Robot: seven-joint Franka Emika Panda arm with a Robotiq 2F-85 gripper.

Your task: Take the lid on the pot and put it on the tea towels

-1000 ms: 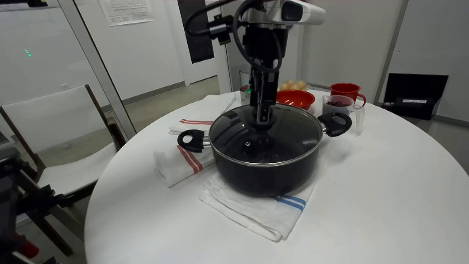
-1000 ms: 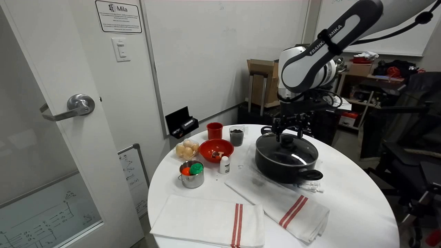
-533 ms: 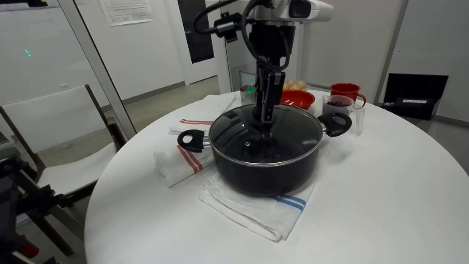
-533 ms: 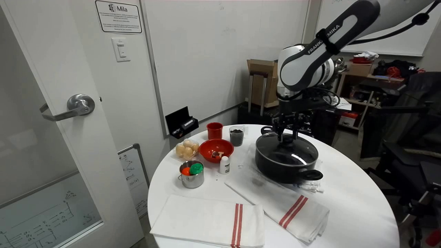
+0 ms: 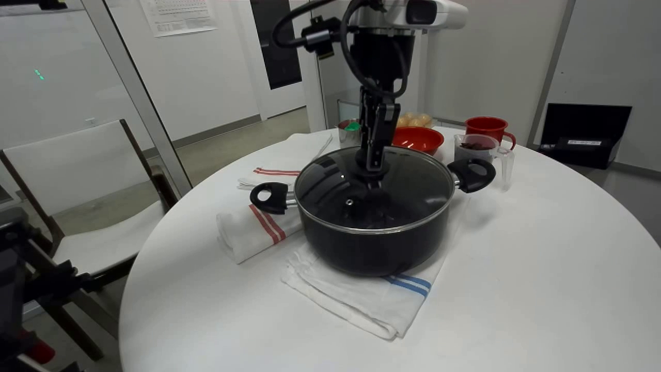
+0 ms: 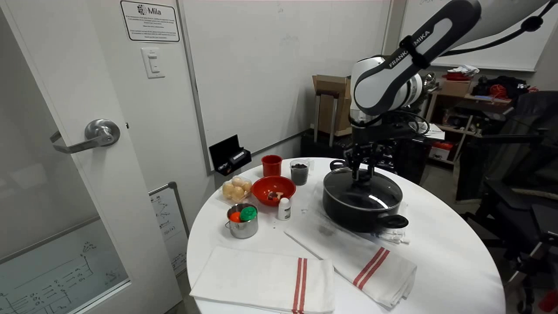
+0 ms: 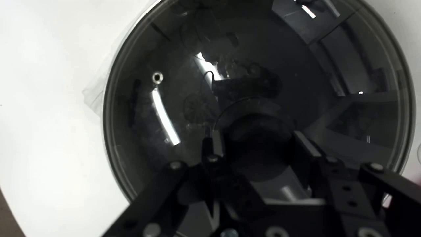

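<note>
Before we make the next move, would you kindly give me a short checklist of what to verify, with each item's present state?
1. Glass lid seated on the black cooking pot: ok, level, rim to rim.
2. Tool straddling the lid's knob: ok, fingers on opposite sides.
3. Grip closed firmly on the knob: cannot tell; contact does not show clearly.
4. Red-striped tea towel farther from the pot, as landing place: ok, looks folded and smooth.
5. Blue-striped tea towel free for the lid: not ok, the pot stands on it.
6. White bottle apart from the pot: ok, upright, with a gap between.
</note>
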